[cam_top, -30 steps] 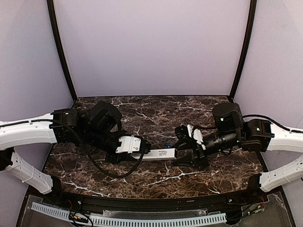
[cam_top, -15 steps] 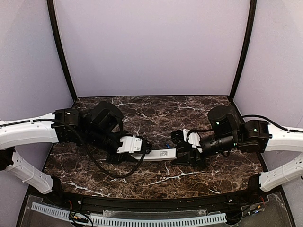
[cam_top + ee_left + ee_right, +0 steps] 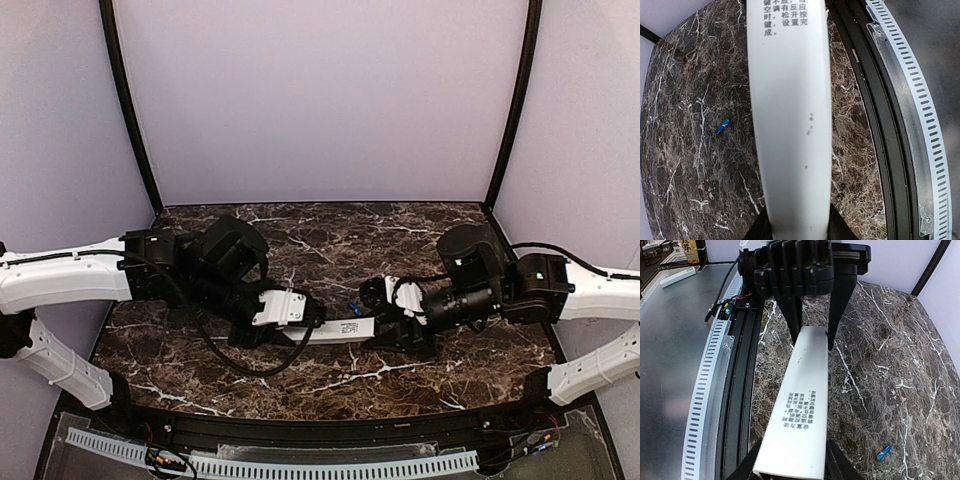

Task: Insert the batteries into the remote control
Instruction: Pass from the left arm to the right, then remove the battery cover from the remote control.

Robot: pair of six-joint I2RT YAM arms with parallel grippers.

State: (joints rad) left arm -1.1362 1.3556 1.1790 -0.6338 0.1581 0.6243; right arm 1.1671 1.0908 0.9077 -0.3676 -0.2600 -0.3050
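Remote control (image 3: pixel 338 328), from above: slim white bar bridging the two grippers, its long axis running left to right over the marble table (image 3: pixel 300 235).
Left gripper (image 3: pixel 305 322), from above: clamped on the remote control's left end.
Right gripper (image 3: pixel 383 326), from above: at the remote control's right end; the grip is hard to read from here.
Battery (image 3: pixel 352 308), from above: one tiny blue cell on the table just beyond the bar's right half, on the side away from the arm bases. No second cell shows.
Left wrist, remote control: it runs straight away from the jaws, printed text (image 3: pixel 785 20) on its far part. The jaws pinch the near end, parted only by its width.
Left wrist, battery: off to the left of the bar, apart from it, lying at a slant.
Right wrist, remote control: the left gripper's black fingers (image 3: pixel 790 320) hold the far end. The right gripper's own jaws flank the near end and appear closed against its edges.
Right wrist, battery: low on the right, beside the near end, not touching.
Battery bay: no open compartment shows on the faces in view.
Deciding relation: the cell lies sideways off the bar's long axis and nearer the right gripper, so that arm looks better placed to fetch it while the left one holds.
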